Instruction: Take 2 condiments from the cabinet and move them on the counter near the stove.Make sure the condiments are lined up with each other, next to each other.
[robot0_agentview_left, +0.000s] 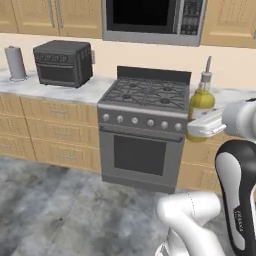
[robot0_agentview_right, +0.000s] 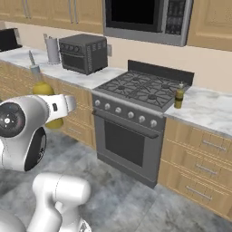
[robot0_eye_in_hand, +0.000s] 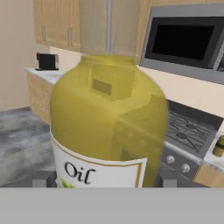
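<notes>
Bright yellow, white-labelled oil bottle (robot0_eye_in_hand: 108, 127) held upright in the tool (robot0_eye_in_hand: 105, 179), up in the air.

Clamped between two dark fingertips (robot0_eye_in_hand: 43, 179), in front of the dark grey four-burner gas stove (robot0_agentview_left: 145, 95). Darker olive-green bottle (robot0_agentview_right: 179, 98) standing on the white marble worktop (robot0_agentview_right: 206, 108), just beside the stove's right edge. Dark toaster oven (robot0_agentview_left: 63, 62) and paper towel roll (robot0_agentview_left: 15, 62) further along the worktop to the left.

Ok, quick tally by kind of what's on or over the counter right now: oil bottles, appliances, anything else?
Oil bottles: 2, the yellow bottle held in the gripper, and the olive-green bottle on the counter right of the stove.
Appliances: 4, stove, microwave, toaster oven, coffee maker.
Paper towel rolls: 1.
Total: 7.
</notes>
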Controlling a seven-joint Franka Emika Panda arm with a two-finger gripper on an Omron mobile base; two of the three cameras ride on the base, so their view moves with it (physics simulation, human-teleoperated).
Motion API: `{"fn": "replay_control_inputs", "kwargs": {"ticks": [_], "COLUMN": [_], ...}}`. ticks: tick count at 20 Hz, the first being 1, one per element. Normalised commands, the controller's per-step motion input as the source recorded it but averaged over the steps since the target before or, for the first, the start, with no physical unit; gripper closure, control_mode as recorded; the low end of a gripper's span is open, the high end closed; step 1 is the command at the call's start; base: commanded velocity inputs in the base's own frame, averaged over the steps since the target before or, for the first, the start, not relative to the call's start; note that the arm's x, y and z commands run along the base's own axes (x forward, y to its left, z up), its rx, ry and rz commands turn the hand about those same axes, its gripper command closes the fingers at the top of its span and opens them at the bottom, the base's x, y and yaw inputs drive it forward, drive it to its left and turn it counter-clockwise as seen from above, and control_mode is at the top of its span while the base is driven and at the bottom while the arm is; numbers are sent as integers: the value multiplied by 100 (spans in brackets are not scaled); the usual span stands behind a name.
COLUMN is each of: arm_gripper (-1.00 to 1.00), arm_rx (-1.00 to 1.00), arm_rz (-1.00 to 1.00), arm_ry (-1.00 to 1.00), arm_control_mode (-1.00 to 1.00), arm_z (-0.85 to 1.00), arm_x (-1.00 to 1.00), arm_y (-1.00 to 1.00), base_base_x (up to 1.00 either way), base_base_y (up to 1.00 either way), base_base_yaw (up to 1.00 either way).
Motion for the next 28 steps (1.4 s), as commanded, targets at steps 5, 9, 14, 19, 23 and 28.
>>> {"fn": "replay_control_inputs", "kwargs": {"ticks": [5,9,14,19,23,28], "arm_gripper": [100,100,100,100,100,100], "arm_rx": [0,0,0,0,0,0], "arm_rz": [0,0,0,0,0,0], "arm_ry": [0,0,0,0,0,0], "arm_control_mode": [100,100,100,100,100,100], "arm_z": [0,0,0,0,0,0], "arm_x": [0,0,0,0,0,0], "arm_y": [0,0,0,0,0,0], "base_base_x": [55,44,44,44,49,42], "base_base_y": [35,23,15,14,47,62], "base_base_yaw": [-34,-35,-34,-30,-24,-17]}}
